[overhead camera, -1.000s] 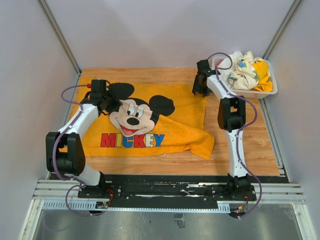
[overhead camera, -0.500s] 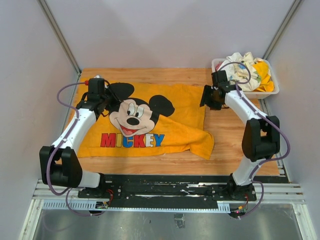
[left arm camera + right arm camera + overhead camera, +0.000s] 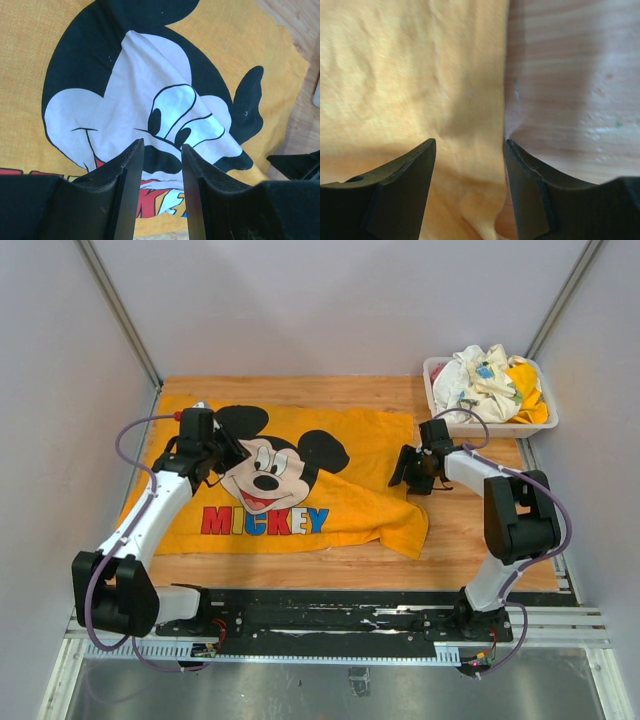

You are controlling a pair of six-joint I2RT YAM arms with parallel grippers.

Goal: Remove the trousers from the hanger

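The trousers (image 3: pixel 290 485) are an orange garment with a large Mickey print, lying spread flat on the wooden table (image 3: pixel 470 530). No hanger shows in any view. My left gripper (image 3: pixel 226 452) hovers over the print's face near the garment's left end; in the left wrist view the left gripper (image 3: pixel 162 145) is open with only the printed cloth (image 3: pixel 165 100) below it. My right gripper (image 3: pixel 405 468) is low over the garment's right edge. Seen from the right wrist, that gripper (image 3: pixel 470 142) stands open astride the edge, orange cloth (image 3: pixel 395 75) left, bare wood (image 3: pixel 570 75) right.
A white basket (image 3: pixel 490 427) heaped with white and yellow clothes (image 3: pixel 490 380) stands at the back right corner. Grey walls close in the table on the left, right and far sides. The arms' base rail (image 3: pixel 330 615) runs along the near edge.
My right arm has swung from the basket forward to the garment's right edge, its jaws opening a little wider. My left gripper has shifted slightly over the print.
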